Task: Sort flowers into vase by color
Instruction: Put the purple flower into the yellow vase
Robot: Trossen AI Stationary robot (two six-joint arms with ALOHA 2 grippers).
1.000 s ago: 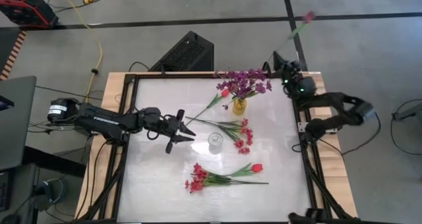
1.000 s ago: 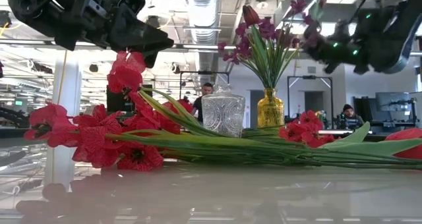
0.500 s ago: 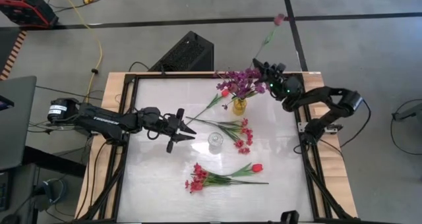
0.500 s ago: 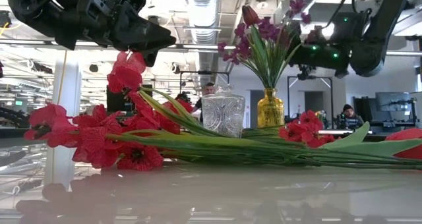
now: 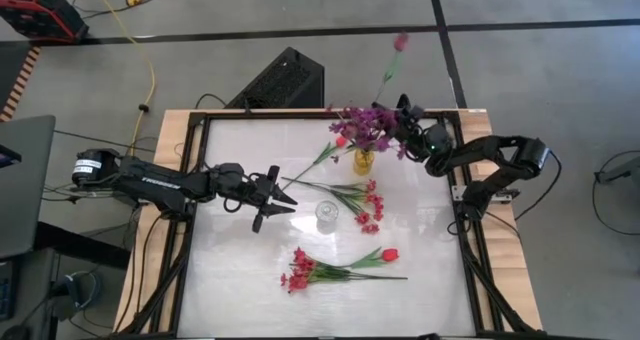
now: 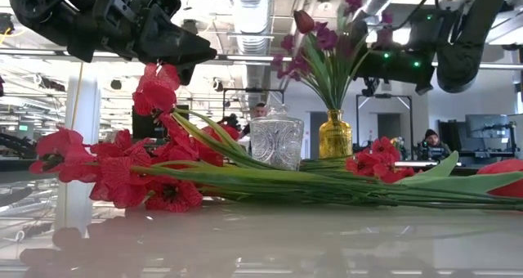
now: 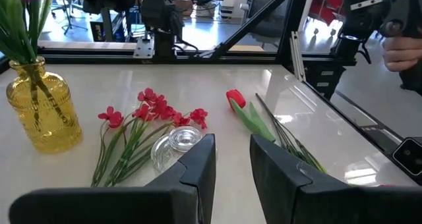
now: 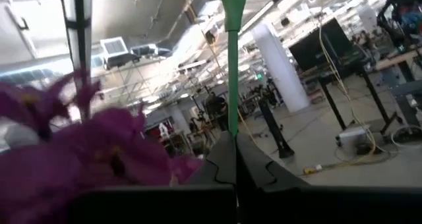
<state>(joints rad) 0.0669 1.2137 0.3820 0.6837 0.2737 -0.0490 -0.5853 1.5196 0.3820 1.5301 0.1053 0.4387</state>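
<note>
High view showed the right tool (image 5: 408, 122) clamped on a thin green-stalked magenta flower (image 5: 400, 42), just beside the yellow glass vase (image 5: 363, 161) whose purple bunch (image 5: 368, 125) partly hid its fingers. The left tool (image 5: 283, 192), narrowly parted and holding nothing, hung well apart from that vase. Red flower sprays (image 5: 358, 201) lay on the white surface (image 5: 240, 265) near a clear glass vase (image 5: 326, 216).
</note>
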